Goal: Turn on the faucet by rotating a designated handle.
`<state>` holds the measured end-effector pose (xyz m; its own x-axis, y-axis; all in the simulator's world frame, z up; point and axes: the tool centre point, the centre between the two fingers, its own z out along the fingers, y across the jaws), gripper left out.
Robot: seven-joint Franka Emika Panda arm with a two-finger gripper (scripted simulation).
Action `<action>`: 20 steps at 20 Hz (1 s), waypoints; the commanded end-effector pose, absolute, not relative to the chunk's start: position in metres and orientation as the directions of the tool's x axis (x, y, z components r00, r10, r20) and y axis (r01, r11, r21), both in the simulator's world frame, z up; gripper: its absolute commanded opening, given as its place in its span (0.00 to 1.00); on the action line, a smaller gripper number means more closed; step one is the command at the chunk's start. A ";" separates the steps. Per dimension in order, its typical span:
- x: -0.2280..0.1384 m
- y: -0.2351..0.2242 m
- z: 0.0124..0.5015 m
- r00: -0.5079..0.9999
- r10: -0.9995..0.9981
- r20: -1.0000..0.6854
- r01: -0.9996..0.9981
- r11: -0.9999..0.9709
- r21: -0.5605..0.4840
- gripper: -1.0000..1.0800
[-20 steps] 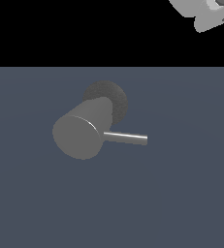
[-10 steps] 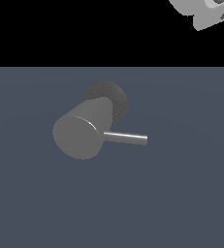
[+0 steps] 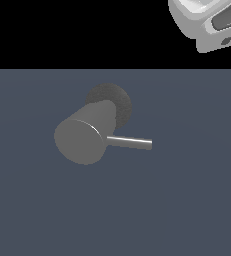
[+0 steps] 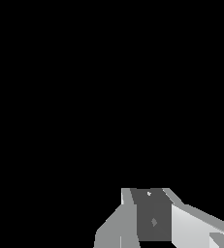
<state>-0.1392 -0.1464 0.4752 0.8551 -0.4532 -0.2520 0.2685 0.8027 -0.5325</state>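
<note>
Faucet [image 3: 87,135]: matte grey thick cylinder lying near the middle of the exterior view, flat round end toward the camera, dark rough base [image 3: 113,101] behind it; same place and pose as in the earlier frames.
Floor [image 3: 47,215]: plain blue-grey surface under the faucet, unchanged.
Arm [image 3: 207,22]: only a pale body part shows, in the upper corner on the exterior view's right, well apart from the faucet; over the last second it has moved down and left in that corner, somewhat nearer the rod.
Gripper [image 4: 150,220]: the wrist view shows two light fingers flanking a dark pad against black, nothing between them; how wide they stand I cannot tell.
Handle [image 3: 129,142]: thin shiny rod sticking from the cylinder toward the exterior view's right, roughly level, untouched and not turned.
Meaning for the task: judged from this, the approach has barely begun; the rotation is not started.
</note>
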 end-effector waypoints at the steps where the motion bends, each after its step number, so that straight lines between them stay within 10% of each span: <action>1: -0.134 -0.156 0.462 0.833 -0.464 -0.300 0.276 0.819 -0.502 0.00; 20: -0.107 -0.225 0.241 0.389 -0.400 -0.830 0.380 0.890 -0.251 0.00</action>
